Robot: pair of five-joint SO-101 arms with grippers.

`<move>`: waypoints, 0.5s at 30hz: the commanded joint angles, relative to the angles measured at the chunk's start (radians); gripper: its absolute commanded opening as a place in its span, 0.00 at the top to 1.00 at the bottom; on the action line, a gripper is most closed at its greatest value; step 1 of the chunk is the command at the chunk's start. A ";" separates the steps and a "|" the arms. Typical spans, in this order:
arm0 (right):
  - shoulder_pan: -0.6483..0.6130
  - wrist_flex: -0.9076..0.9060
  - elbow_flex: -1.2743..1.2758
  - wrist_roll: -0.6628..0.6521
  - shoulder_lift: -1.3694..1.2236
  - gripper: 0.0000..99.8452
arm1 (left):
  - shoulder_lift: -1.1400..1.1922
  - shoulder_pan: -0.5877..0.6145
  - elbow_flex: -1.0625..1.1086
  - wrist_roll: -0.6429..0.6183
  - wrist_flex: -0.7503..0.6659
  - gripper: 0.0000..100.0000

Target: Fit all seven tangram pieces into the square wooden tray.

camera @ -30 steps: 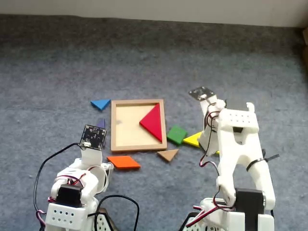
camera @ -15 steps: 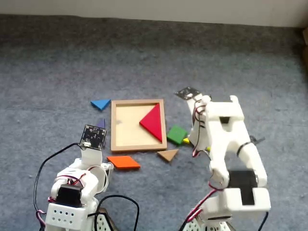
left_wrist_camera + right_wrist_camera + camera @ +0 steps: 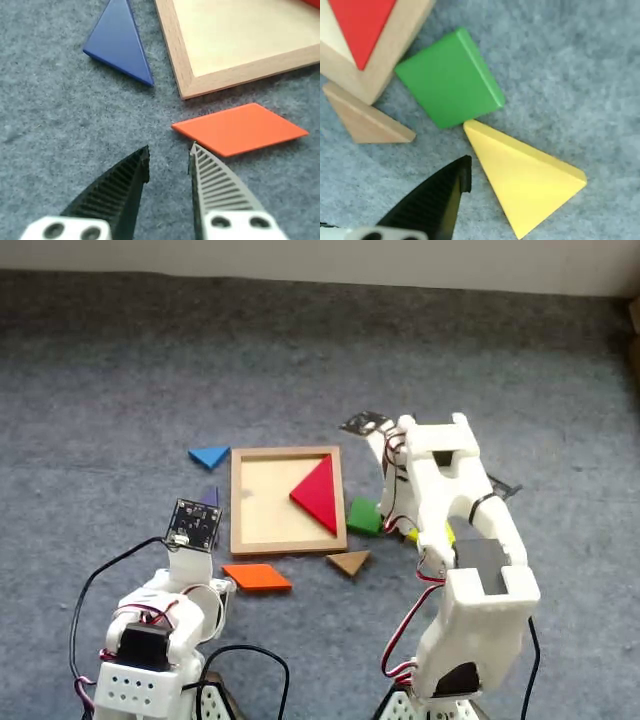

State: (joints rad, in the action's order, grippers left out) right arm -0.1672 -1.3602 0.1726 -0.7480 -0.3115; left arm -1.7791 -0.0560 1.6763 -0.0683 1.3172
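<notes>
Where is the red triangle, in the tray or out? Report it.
In. The red triangle lies flat on the floor of the square wooden tray, within its raised rim, by the side nearest the green square.

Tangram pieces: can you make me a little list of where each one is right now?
Tray: square wooden tray, on the grey carpet
Inside tray: red triangle, against its right side
Left of tray: light blue triangle, dark blue triangle
Near side of tray: orange parallelogram, tan triangle
Right of tray: green square, yellow triangle beside it
Left jaws: open, over carpet by the orange parallelogram
</notes>
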 commanded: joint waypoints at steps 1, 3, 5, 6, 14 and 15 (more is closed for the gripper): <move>-0.013 -0.007 -0.030 -0.021 0.008 0.50 | -0.036 -0.016 0.019 -0.006 0.003 0.85; -0.012 0.012 -0.010 -0.021 0.008 0.55 | -0.036 -0.016 0.019 -0.006 0.003 0.85; -0.004 0.027 0.015 -0.021 0.008 0.57 | -0.036 -0.016 0.019 -0.006 0.003 0.85; 0.004 0.028 0.025 -0.021 0.010 0.57 | -0.036 -0.016 0.019 -0.006 0.003 0.85; 0.058 0.041 0.061 -0.021 0.008 0.57 | -0.036 -0.016 0.019 -0.006 0.003 0.85; 0.056 0.041 0.071 -0.021 0.010 0.57 | -0.036 -0.016 0.019 -0.006 0.003 0.85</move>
State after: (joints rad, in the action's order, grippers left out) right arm -0.1320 -1.3341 0.2248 -0.7618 -0.3115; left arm -1.7791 -0.0560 1.6763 -0.0683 1.3172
